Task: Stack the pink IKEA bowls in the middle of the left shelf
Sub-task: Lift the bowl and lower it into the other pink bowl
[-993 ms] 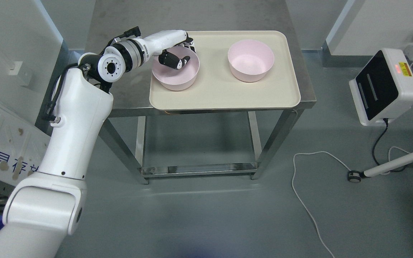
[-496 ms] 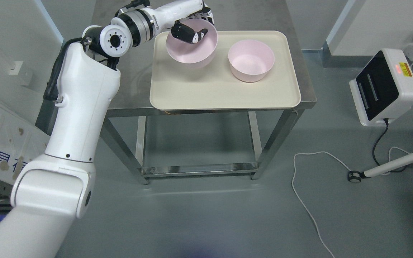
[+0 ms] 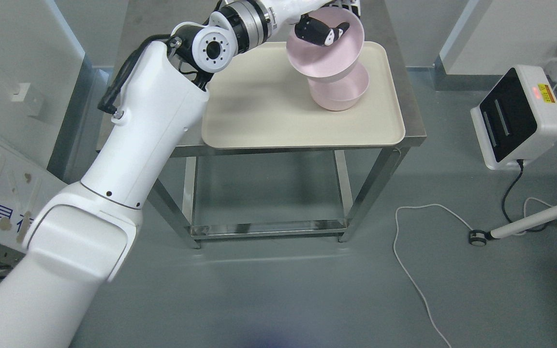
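Observation:
My left hand (image 3: 324, 29) is shut on the rim of a pink bowl (image 3: 327, 53), its dark fingers inside the bowl. I hold this bowl in the air, tilted, right over a second pink bowl (image 3: 339, 94) that stands on the right part of the cream tray (image 3: 259, 111). The held bowl hides much of the lower one; whether the two touch I cannot tell. The tray lies on a steel table (image 3: 409, 106). My right arm does not show.
A white box with a black screen (image 3: 518, 116) stands on the floor at the right, with a black cable. A white cord (image 3: 418, 241) snakes over the floor. A white pole on a small wheel (image 3: 525, 224) lies at the lower right. Grey panels flank the table.
My left hand has lifted the bowl off the tray's left side and carried it to the right, until it hangs over the other bowl. That bowl has not moved.

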Available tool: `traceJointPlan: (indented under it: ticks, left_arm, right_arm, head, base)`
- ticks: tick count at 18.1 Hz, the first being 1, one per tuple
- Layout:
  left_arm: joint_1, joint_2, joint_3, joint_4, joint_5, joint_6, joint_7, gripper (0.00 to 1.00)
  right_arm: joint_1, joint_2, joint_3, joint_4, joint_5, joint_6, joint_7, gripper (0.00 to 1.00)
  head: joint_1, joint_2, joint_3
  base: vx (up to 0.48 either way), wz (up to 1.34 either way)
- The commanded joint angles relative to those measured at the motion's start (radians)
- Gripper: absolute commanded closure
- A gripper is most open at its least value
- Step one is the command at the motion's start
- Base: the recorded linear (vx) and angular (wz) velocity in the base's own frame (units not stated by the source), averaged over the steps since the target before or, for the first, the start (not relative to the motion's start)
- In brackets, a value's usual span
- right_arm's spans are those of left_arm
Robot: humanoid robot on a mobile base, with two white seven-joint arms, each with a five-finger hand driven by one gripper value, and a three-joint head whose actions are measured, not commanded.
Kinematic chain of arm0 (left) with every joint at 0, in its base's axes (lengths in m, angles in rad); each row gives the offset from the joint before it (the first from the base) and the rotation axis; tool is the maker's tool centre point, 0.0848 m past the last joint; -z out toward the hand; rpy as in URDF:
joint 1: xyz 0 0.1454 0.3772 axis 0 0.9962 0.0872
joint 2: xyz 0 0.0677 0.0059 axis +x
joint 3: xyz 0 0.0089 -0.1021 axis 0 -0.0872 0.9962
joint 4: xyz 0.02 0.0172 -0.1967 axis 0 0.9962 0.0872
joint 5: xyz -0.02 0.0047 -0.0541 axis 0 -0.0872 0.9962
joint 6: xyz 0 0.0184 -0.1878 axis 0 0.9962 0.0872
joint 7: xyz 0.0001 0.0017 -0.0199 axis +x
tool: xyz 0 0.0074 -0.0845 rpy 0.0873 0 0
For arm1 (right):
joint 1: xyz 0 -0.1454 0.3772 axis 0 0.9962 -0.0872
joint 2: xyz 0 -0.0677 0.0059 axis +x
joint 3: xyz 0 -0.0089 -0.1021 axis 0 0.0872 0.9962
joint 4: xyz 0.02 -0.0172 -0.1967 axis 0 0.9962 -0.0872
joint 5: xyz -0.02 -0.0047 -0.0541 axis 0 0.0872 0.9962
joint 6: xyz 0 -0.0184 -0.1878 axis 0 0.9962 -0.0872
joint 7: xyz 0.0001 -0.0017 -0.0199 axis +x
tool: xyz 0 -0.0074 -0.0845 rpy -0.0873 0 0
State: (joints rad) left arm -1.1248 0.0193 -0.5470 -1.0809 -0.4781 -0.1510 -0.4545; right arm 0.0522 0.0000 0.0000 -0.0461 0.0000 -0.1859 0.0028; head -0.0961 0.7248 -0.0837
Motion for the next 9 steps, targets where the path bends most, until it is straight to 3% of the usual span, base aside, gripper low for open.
traceJointPlan:
  ticks: [1,9]
  left_arm:
    - [-0.047,-0.002,-0.295,0.122,0.059,0.002,0.083,0.95]
    - [-0.119,-0.002,-0.278,0.268,0.015,0.034,0.138,0.91]
  right_arm:
    - [0.0,-0.017,-0.011,0.0,0.008,0.0,0.0,0.0]
    - [0.0,-0.017,-0.009,0.0,0.008,0.0,0.0,0.0]
  head:
    - [0.0,0.0,0.0]
    - [0.0,0.0,0.0]
  base:
    - [0.0,0.0]
    - [0.0,0.0]
